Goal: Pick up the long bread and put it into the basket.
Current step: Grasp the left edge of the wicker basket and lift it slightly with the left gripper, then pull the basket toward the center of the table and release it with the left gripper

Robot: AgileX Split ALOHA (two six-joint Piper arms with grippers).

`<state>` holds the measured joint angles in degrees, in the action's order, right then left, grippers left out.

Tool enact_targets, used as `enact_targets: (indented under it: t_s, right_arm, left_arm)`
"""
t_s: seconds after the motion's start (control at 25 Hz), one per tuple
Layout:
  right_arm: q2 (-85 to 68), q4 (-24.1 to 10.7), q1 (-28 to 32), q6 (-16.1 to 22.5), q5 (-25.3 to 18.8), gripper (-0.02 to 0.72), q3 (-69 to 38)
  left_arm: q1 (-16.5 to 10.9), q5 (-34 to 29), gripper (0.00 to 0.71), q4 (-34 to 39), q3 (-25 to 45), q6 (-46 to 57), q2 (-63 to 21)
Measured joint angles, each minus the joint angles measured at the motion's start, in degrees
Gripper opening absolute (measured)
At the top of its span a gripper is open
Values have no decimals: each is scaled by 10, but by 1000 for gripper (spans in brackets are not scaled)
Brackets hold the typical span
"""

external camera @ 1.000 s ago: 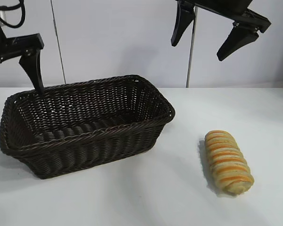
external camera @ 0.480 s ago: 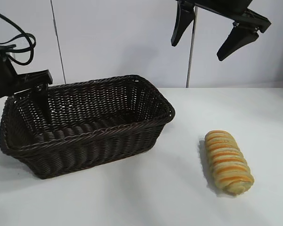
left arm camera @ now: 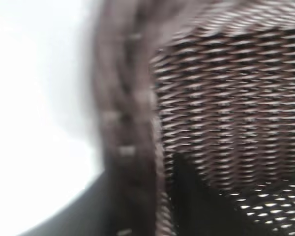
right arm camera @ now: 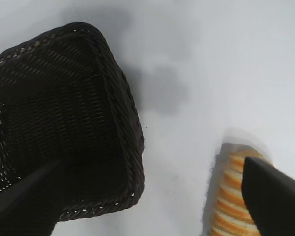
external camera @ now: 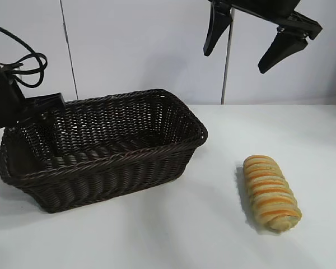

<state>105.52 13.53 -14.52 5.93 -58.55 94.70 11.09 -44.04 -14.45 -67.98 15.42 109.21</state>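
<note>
My left pincer [external camera: 22, 131] sits at the far-left end of the basket [external camera: 134, 154], one finger inside the wall and the other outside; it looks to be pinching the braided rim [left arm camera: 125, 123], though the wrist view is blurred. My right pincer [external camera: 243, 42] hangs high, spread wide, gripping nothing. The long bread [external camera: 270, 192] lies on the white surface [external camera: 185, 235] to the right of the basket, well apart from it.
</note>
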Motion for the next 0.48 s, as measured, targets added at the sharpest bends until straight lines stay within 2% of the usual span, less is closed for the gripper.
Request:
enact_targets:
  t_s: [0.32, 0.48]
  right_arm:
    - [0, 1, 0, 0, 0, 695, 0]
    - [0, 2, 0, 0, 0, 695, 0]
  left_arm:
    - [-3, 0, 100, -13, 0, -4, 0]
    - [-27, -13, 99, -76, 0, -52, -1]
